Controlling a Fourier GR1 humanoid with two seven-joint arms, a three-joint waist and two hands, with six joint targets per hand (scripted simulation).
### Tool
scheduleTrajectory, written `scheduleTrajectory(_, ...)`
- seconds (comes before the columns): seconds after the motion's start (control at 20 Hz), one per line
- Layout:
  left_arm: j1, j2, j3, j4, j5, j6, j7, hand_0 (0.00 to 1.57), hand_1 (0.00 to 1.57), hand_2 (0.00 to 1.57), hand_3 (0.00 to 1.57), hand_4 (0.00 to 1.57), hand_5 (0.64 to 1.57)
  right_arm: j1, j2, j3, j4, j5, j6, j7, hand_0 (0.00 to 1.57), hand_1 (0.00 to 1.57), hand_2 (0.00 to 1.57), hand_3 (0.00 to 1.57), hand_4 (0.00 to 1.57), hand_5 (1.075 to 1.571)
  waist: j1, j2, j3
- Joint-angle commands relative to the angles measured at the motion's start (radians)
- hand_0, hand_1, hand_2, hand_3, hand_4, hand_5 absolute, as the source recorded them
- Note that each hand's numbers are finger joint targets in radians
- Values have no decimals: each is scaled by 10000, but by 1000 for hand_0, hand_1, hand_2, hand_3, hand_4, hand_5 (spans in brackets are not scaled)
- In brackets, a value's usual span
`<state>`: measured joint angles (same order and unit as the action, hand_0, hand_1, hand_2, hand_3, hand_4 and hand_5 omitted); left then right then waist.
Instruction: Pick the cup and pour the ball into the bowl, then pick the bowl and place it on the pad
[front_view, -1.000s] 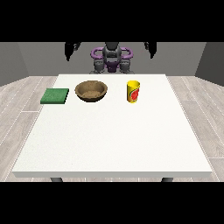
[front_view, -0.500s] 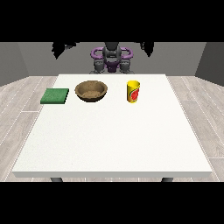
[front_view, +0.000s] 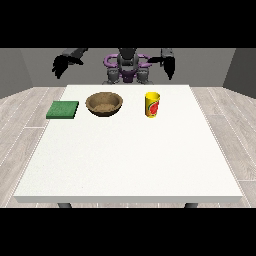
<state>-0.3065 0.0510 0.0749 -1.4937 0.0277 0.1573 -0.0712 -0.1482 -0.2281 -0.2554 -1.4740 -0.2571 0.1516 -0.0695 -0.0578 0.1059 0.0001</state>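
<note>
Both black hands are off the table, raised behind its far edge: the hand at the view's left has swung further outward and a little lower than it was a second ago, past the table's far left corner, while the hand at the view's right has come down from beside the robot's shoulder to hang above the far edge, roughly in line with the cup. Whether either hand's fingers are spread or curled I cannot tell; neither holds anything. The yellow cup with a red mark on its side stands upright on the large white table, towards the far edge and right of the middle, exactly where it stood before. The round brown wooden bowl sits just left of it, well apart from it, also near the far edge, and the flat green square pad lies close to the far left corner, beside the bowl but not touching it. The ball cannot be seen; presumably it is inside the cup. None of the three things has shifted, so the task proper is not yet begun: only the arms have moved. The descent of the hand at the view's right suggests it is setting up to reach down for the cup.
</note>
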Motion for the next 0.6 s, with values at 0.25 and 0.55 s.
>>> scheduleTrajectory(0.25,-765,-496,-19,2607,-189,410,-2303,0,0,0,0,421,1426,-855,-66,83,981,455,-44,-784,0,0,0,0,0,1571,-119,730,-3)
scheduleTrajectory(0.55,-1115,-194,382,3952,-109,158,-2944,0,0,0,0,370,1369,-782,-180,-176,2268,403,337,-1689,0,0,0,0,0,1571,-63,464,-1)
